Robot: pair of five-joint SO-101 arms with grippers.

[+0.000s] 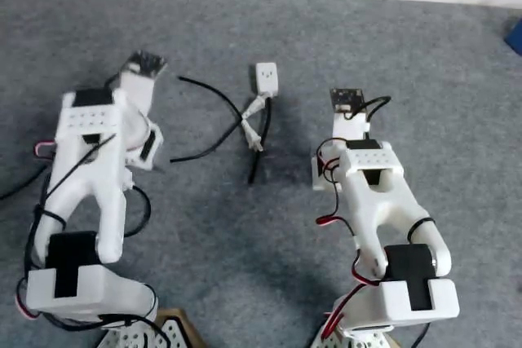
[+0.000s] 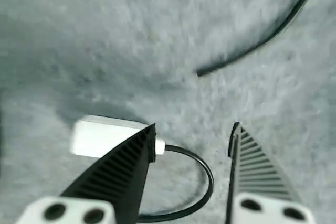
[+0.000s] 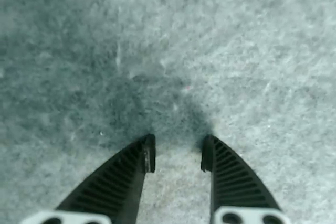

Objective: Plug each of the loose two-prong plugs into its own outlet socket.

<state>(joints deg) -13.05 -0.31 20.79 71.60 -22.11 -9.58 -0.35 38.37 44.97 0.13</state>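
Observation:
A white outlet socket (image 1: 266,77) lies on the grey carpet between the two arms. Just below it is a white plug (image 1: 257,107) on a black cable (image 1: 263,148); a second white plug (image 1: 251,138) lies a little nearer. My left gripper (image 2: 193,132) is open, low over the carpet. A white block (image 2: 102,135) sits beside one of its fingers (image 2: 131,161), partly hidden by it. A black cable (image 2: 202,169) leaves the block and loops between the fingers. My right gripper (image 3: 178,148) is open over bare carpet, holding nothing.
Another black cable (image 1: 214,97) arcs across the carpet from the left arm toward the plugs; its loose end (image 2: 202,72) lies ahead of the left gripper. A blue object (image 1: 515,34) sits at the far right edge. Grey carpet (image 1: 424,63) surrounds everything.

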